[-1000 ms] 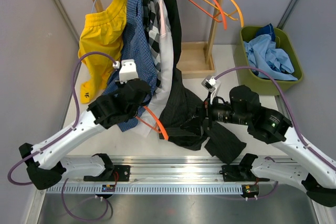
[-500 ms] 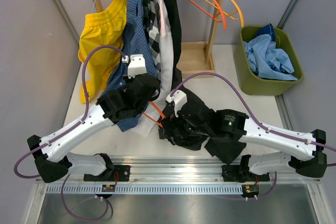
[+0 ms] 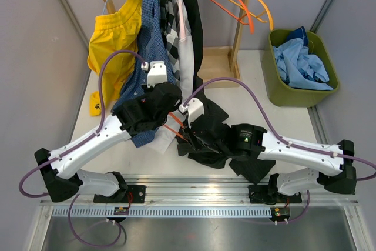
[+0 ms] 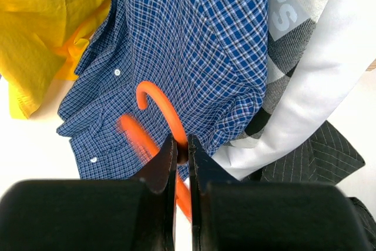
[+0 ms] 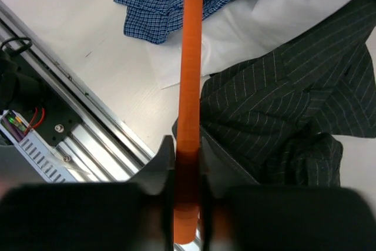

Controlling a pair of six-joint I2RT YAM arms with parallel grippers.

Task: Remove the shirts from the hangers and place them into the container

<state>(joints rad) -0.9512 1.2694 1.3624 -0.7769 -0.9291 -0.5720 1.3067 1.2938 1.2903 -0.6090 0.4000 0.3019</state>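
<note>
- Left wrist view: L gripper [image 4: 182, 152] jaws pinched tight on the hanger [image 4: 157, 101], just below its hook. The hook curls up-left in front of the blue check shirt [image 4: 200, 39].
- Right wrist view: R gripper [image 5: 188, 160] jaws closed on a straight orange hanger bar, pads touching it on both sides. The bar runs straight from the jaws to the top of frame.
- Top view: both grippers sit close together over the middle of the table [image 3: 251, 66], w/ orange bits showing btwn them. Prob. one hanger, can't tell for sure.
- Black shirt [image 5: 276, 110]: pinstriped, crumpled on the table just right of the bar and under the R gripper. Its upper part hangs from the rack [image 3: 242, 27].
- White shirt [image 4: 317, 80]: btwn the black and blue check ones, lower end lying on the table.
- B/w check shirt [image 4: 291, 39]: hangs btwn the blue check and the white.
- Yellow shorts [image 3: 114, 36]: far left on the rack, apart from both grippers.
- Spare hangers [image 3: 247, 14]: bare, on the right part of the rack.
- Tub [image 3: 296, 99]: back right of the table, well apart from both grippers. A light blue shirt [image 3: 299, 63] is bunched inside.
</note>
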